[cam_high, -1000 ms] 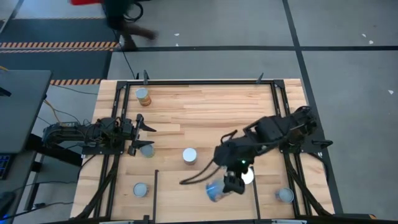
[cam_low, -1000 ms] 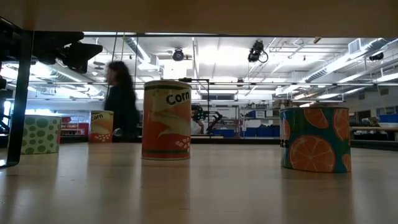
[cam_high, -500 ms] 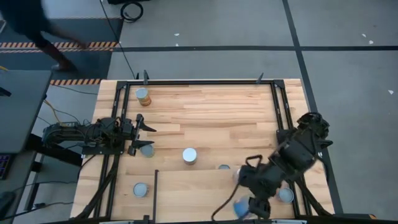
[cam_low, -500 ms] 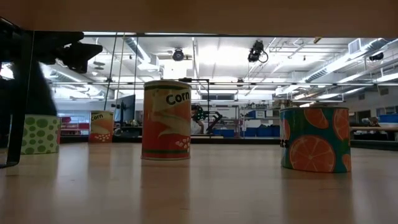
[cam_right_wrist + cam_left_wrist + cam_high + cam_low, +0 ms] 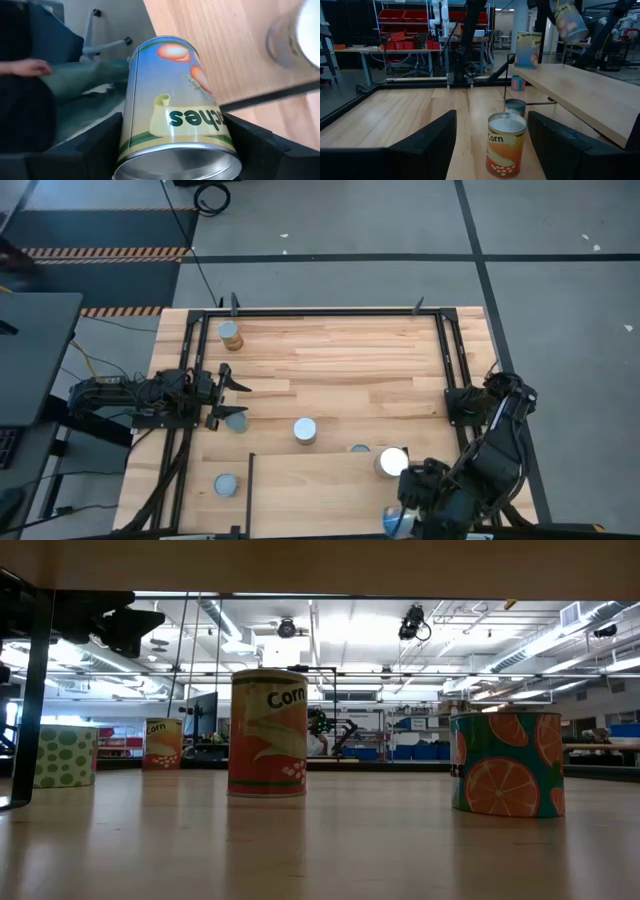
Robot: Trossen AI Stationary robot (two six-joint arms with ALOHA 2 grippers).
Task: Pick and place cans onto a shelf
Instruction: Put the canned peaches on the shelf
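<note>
My right gripper (image 5: pixel 402 518) is shut on a peach-labelled can (image 5: pixel 172 112) at the table's near edge, by the near right part of the shelf (image 5: pixel 320 485). The left wrist view shows that can (image 5: pixel 568 21) tilted, high above the shelf (image 5: pixel 580 90). A white-topped can (image 5: pixel 392 462) stands on the shelf. My left gripper (image 5: pixel 226 402) waits open at the table's left. A Corn can (image 5: pixel 506 145) stands on the table just ahead of its fingers. Further cans stand on the table: (image 5: pixel 305 430), (image 5: pixel 360 449), (image 5: pixel 227 484), (image 5: pixel 230 335). My right gripper pinches the peach can's side wall (image 5: pixel 131 135) between its two fingers (image 5: pixel 97 147), one on each side. The fingers lie along the can, whose silver end (image 5: pixel 177 167) faces the wrist. The can is lifted clear of the shelf and tilted.
Black rails (image 5: pixel 250 490) edge the shelf's left side, and a black frame (image 5: pixel 330 311) runs round the table. In the low view a Corn can (image 5: pixel 268 733) and an orange-printed can (image 5: pixel 505 762) stand under the shelf. A person's hand (image 5: pixel 30 67) shows beyond the near edge.
My right gripper has carried the can from over the shelf's middle toward the table's near right corner, the arm swinging to the right. This uncovered the white-topped can on the shelf. A person at the far left has walked out of view.
</note>
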